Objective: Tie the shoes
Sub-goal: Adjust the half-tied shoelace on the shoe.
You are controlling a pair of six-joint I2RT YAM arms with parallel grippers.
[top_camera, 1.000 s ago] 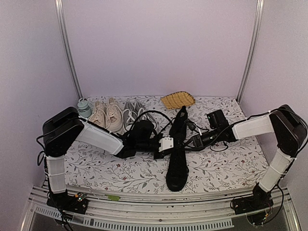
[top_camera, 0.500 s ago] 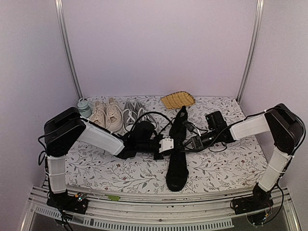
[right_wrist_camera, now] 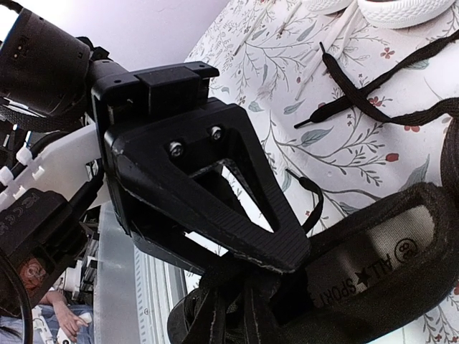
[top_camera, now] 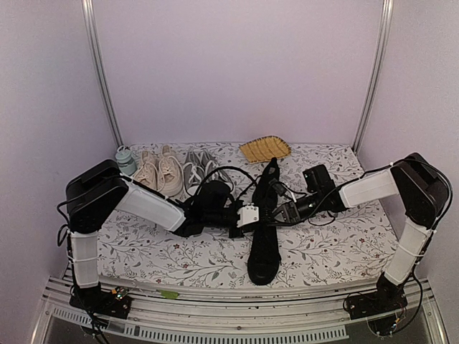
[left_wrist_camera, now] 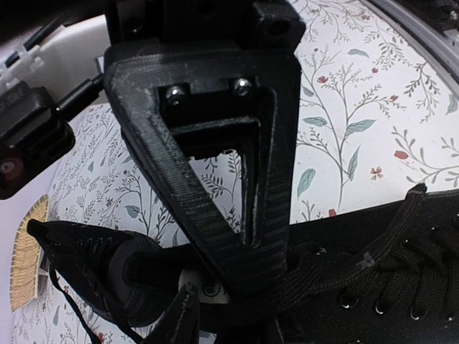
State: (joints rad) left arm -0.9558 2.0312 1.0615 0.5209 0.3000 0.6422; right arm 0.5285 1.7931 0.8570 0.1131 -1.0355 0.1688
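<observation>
On the desk [top_camera: 337, 251] the shoes [top_camera: 264, 251] run near-to-far; left gripper [top_camera: 258, 216] and right gripper [top_camera: 277, 213] flank their laces [right_wrist_camera: 373, 100], equally close; whether either is clamped I cannot tell

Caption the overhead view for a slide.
Left arm and right arm meet over the black sneakers on the table; beige sneakers, grey sneakers and a straw tray sit behind.

Soft, even light from above fills the overhead view, casting only faint shadows on the table [top_camera: 337, 247] and swallowing most detail in the black shoes [top_camera: 262, 247]. Both wrist views bow toward their edges, with close surfaces slightly soft and pale backgrounds washed out.
</observation>
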